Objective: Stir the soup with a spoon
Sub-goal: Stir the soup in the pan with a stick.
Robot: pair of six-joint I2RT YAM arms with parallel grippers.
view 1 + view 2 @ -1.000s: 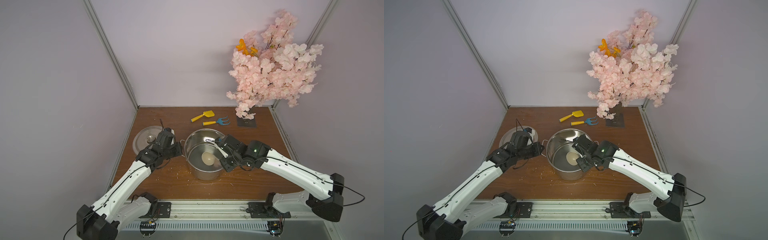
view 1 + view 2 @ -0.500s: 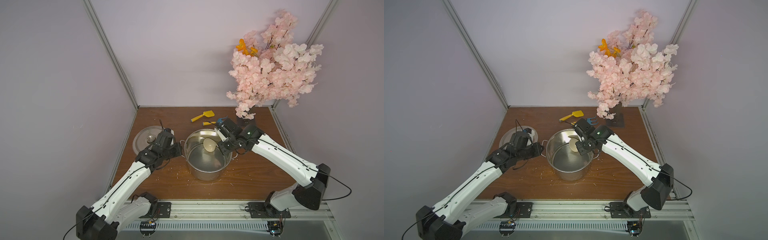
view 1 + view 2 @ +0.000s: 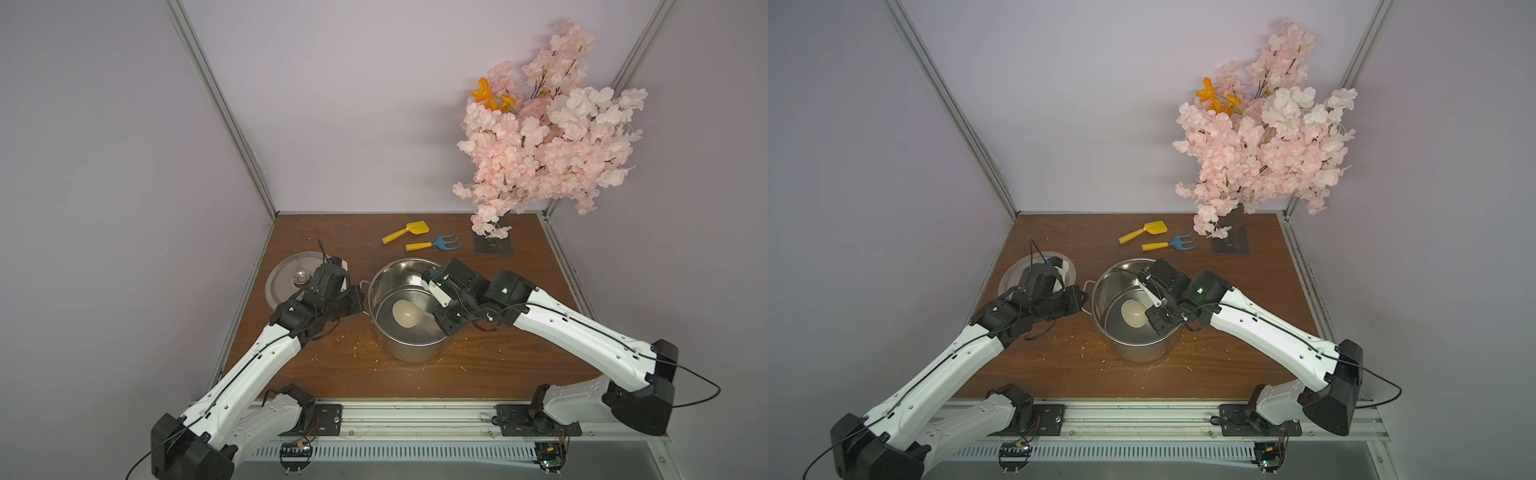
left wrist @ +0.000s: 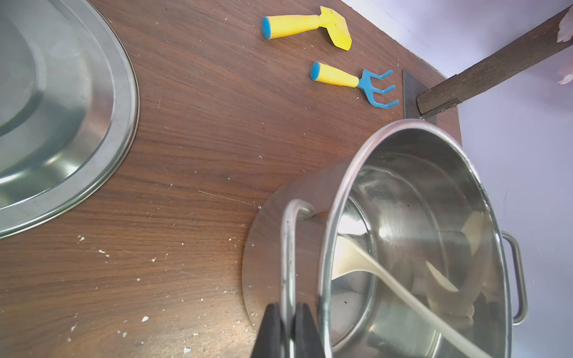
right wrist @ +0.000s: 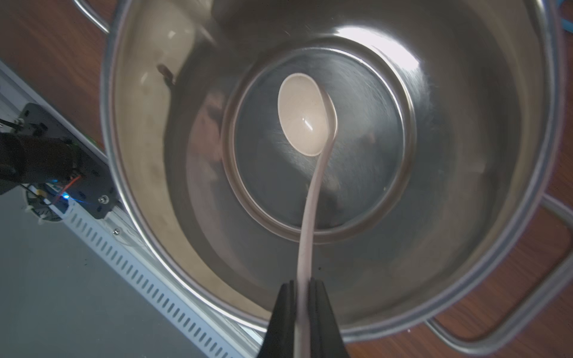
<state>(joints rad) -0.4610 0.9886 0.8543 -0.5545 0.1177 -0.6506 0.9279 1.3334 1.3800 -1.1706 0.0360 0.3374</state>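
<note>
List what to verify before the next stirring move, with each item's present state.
1. Stirring grip: right pincer shut on the ladle, at its handle: ok.
2. Bracing grip: left pincer shut on the pot handle: ok.
3. Ladle bowl inside the pot, low near its bottom: ok.
4. The lid is off and lies beside the pot: ok.
5. Liquid in the pot: cannot tell; only shiny steel shows.
6. The yellow shovel and blue rake lie apart from the pot: ok.
</note>
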